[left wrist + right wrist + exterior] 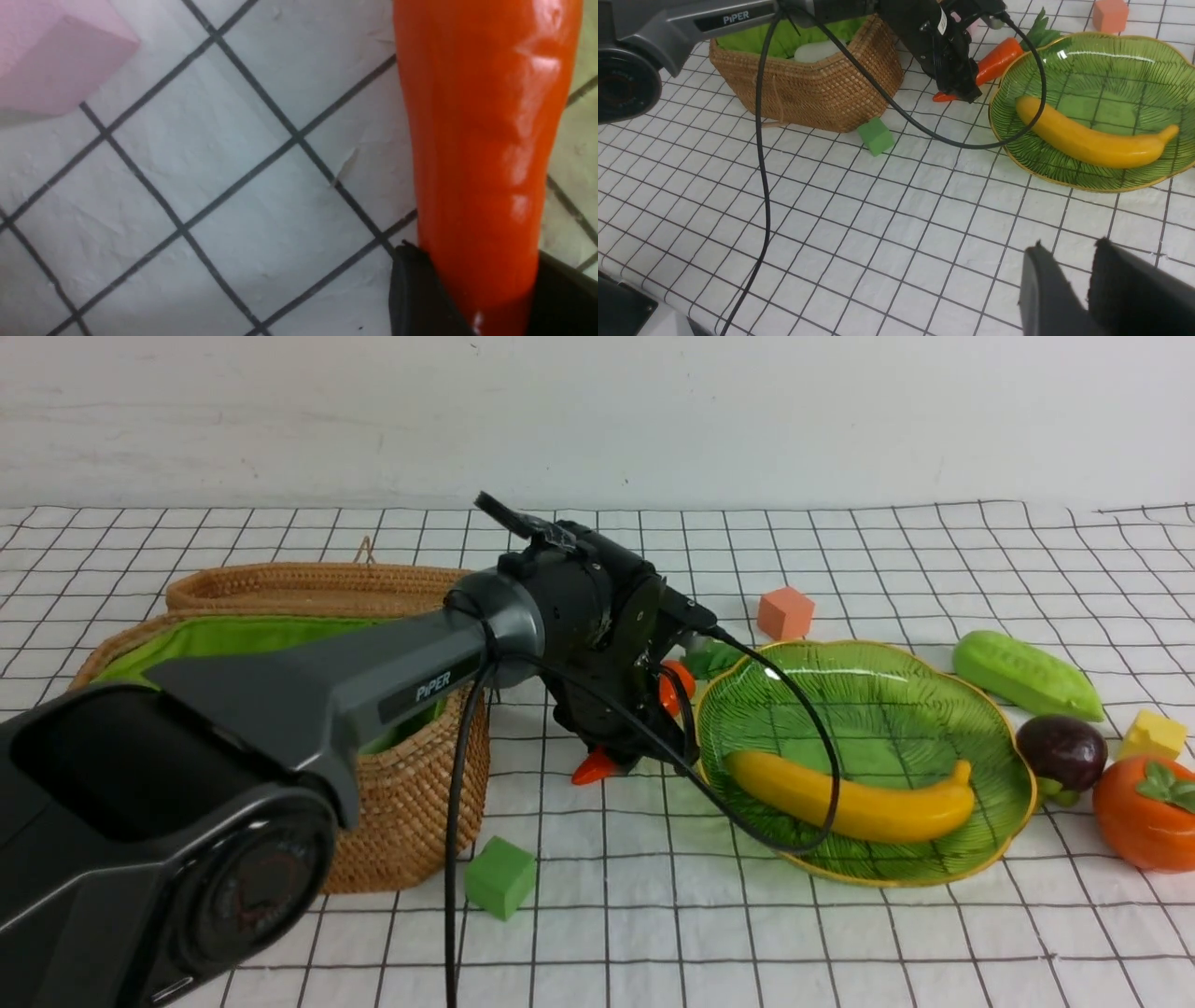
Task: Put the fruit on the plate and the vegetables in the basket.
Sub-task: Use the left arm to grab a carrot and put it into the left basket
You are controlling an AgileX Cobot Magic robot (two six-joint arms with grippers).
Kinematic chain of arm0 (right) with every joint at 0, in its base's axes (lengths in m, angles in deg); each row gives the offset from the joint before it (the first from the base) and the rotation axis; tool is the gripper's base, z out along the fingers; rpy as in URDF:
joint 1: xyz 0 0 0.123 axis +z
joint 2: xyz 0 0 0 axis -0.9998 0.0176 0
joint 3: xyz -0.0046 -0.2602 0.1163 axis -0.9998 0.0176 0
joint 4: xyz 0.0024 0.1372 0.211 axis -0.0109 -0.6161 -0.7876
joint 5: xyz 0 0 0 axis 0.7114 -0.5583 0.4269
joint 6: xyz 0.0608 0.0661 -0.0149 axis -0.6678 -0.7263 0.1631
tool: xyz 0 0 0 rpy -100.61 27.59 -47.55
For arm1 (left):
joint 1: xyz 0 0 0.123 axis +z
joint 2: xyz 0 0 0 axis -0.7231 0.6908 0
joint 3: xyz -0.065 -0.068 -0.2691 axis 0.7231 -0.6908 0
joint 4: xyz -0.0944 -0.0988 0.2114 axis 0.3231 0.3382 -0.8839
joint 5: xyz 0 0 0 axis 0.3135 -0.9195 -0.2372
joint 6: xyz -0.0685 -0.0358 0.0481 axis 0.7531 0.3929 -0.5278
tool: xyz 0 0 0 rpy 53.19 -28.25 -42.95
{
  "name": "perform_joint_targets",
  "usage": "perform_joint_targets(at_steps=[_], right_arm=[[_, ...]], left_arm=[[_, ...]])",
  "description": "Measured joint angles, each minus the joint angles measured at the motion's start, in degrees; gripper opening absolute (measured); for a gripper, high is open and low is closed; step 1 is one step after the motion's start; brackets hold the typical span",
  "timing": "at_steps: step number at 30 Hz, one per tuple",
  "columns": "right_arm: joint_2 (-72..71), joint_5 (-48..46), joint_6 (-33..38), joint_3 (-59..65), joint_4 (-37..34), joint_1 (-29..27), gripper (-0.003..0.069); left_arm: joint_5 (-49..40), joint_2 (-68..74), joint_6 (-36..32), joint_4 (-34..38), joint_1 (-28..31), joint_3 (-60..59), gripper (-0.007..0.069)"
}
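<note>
Orange carrot [481, 140] lies between basket [411, 803] and plate [887, 728] with the left gripper [481, 266] clamped near its tip, so lift it well clear before you cross the basket's rim.

Basket [411, 803] stands on table [653, 933], left; radish [815, 50] in it. Plate [896, 709] right of it, banana [850, 798] on it. Carrot [674, 686] lies between them. Cucumber [1025, 674] behind plate; mangosteen [1061, 751], persimmon [1144, 812] to its right.
</note>
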State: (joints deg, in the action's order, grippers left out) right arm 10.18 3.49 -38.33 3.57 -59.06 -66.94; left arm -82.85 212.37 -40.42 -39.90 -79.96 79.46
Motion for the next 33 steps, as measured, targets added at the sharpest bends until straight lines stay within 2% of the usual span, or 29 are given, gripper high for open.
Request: perform_joint_targets(at_steps=[8, 13, 14, 15, 19, 21, 26, 30, 33], right_arm=[[0.0, 0.4, 1.0, 0.0, 0.0, 0.0, 0.0183], [0.0, 0.7, 4.2, 0.0, -0.3, 0.0, 0.0183], [0.0, 0.7, 5.6, 0.0, -0.8, 0.0, 0.0183], [0.0, 0.7, 5.6, 0.0, -0.8, 0.0, 0.0183], [0.0, 0.8, 12.8, 0.0, -4.7, 0.0, 0.0183], [0.0, 0.8, 14.2, 0.0, -5.5, 0.0, 0.0183], [0.0, 0.8, 22.8, 0.0, -7.6, 0.0, 0.0185], [0.0, 1.3, 28.6, 0.0, -10.3, 0.0, 0.0185], [0.0, 1.8, 29.7, 0.0, -11.9, 0.0, 0.0186]], left_arm=[[-8.0, -12.9, 0.5, -0.9, -0.1, 5.6, 0.0242], [-15.4, -24.3, -8.8, -2.0, -0.1, 4.4, 0.0242], [-17.5, -27.1, -12.6, -2.1, -0.1, 2.2, 0.0242], [-17.8, -27.4, -13.1, -2.2, -0.1, 1.9, 0.0242], [-20.8, -36.6, -23.8, -2.5, 0.5, -11.1, 0.0242], [-20.9, -39.1, -25.6, -2.5, 1.2, -15.1, 0.0242], [-16.2, -48.0, -35.9, -2.8, 9.3, -30.2, 0.0242], [-10.9, -47.8, -45.0, -3.3, 16.0, -36.0, 0.0242], [-8.0, -46.1, -48.7, -3.5, 18.9, -37.4, 0.0242]])
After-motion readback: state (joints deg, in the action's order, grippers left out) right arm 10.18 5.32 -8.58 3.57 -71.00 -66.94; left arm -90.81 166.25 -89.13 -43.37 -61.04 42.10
